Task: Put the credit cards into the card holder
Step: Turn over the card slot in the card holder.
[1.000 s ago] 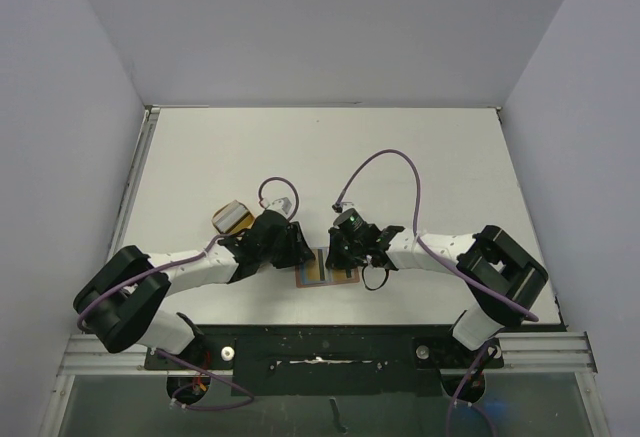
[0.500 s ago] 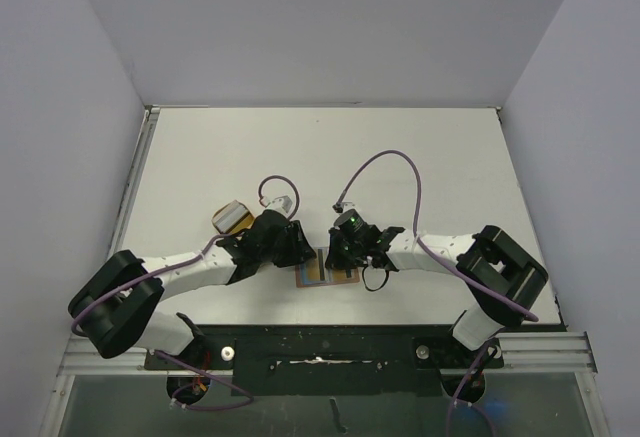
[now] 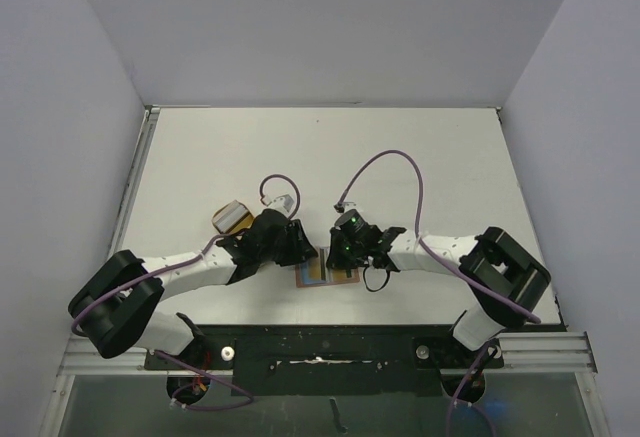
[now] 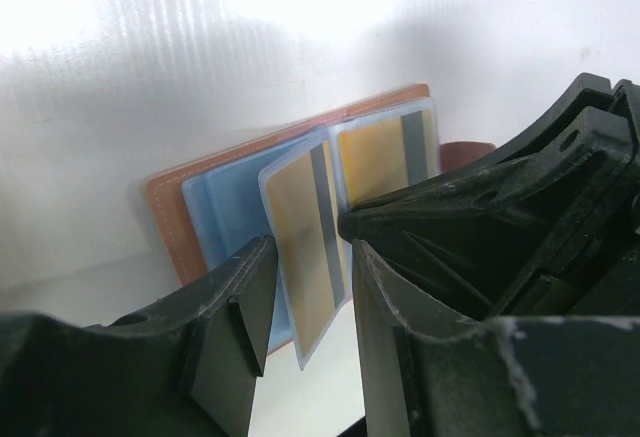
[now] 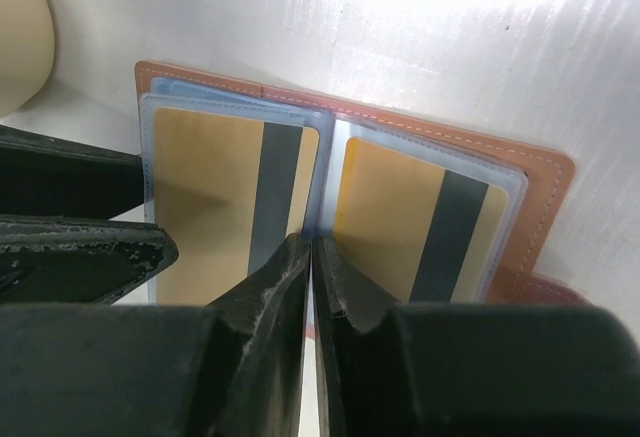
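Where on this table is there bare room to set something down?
The far half of the table, up to the back wall, is bare. Crowded: front middle, where the left hand and right hand meet over the card holder.

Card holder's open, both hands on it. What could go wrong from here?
1. The raised sleeve page holding a gold card stands loose between the open jaws of the left hand. Closing off-centre may bend the page or push the card out.
2. The right hand, shut, sits at the centre fold of the card holder. If it lifts, the holder may slide or flip shut.
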### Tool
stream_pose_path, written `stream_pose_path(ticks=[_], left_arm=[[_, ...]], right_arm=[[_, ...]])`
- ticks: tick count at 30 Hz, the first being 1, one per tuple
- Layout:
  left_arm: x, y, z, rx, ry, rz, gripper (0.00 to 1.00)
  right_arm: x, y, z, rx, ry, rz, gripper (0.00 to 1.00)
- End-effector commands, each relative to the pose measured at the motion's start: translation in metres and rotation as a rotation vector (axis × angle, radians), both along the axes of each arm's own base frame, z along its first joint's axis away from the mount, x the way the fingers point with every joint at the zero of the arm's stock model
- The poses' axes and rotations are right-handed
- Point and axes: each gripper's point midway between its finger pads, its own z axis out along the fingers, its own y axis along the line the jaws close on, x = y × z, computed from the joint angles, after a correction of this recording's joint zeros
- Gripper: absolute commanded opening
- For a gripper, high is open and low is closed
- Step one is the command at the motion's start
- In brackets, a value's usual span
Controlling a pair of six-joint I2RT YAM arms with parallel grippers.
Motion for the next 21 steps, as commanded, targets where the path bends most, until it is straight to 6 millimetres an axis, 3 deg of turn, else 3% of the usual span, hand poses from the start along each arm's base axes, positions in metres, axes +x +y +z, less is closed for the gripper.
stream_pose_path(ticks=[1, 8, 11, 17, 21], left_arm=[[0.013, -0.03, 0.043, -0.151, -0.087, -0.044, 0.34], [0.013, -0.048, 0.057, -0.2, -0.105, -0.091, 0.35], [0.009, -0.054, 0.054, -0.206, -0.093, -0.111, 0.35], [0.012, -0.079, 0.068, -0.265, -0.111, -0.149, 0.36], [0.017, -0.079, 0.07, -0.236, -0.125, -0.145, 0.36]], right_arm=[[0.009, -0.003, 0.02, 0.017, -0.073, -0.027, 0.1], [0.009, -0.012, 0.042, 0.037, -0.121, -0.062, 0.19], [0.009, -0.024, 0.051, 0.03, -0.145, -0.099, 0.2], [0.006, -0.057, 0.069, 0.008, -0.215, -0.207, 0.25], [0.004, -0.07, 0.083, 0.022, -0.252, -0.247, 0.29]])
